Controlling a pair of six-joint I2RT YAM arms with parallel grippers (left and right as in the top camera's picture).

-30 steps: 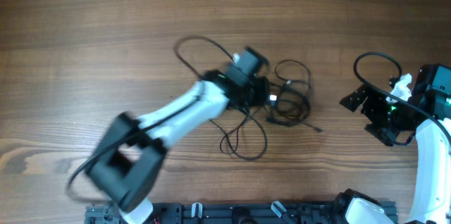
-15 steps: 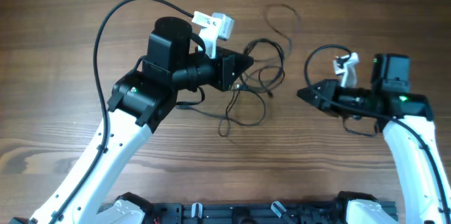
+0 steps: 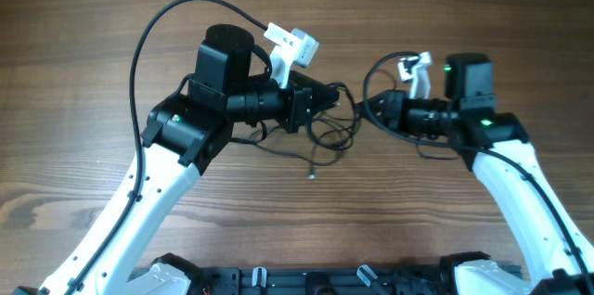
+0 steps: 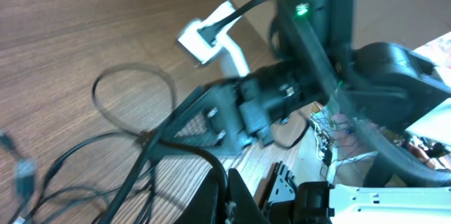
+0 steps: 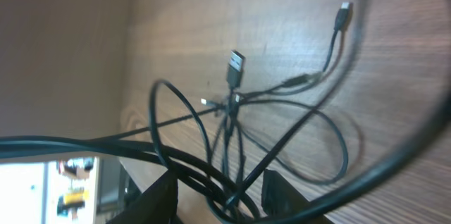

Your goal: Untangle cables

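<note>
The left gripper (image 3: 329, 96) is pinched tight on one strand of the cables (image 5: 231, 101), holding it up so, I think, the knot hangs loose. Just past it, the right gripper (image 3: 369, 109) has a finger each side of other strands; I cannot tell if it squeezes. Farther off, loops rest on the bench (image 3: 93, 17).

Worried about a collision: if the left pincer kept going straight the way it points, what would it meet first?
Probably the cables strung just ahead of the left pincer. The right pincer faces it close behind them. Depth between the two is unclear.
</note>
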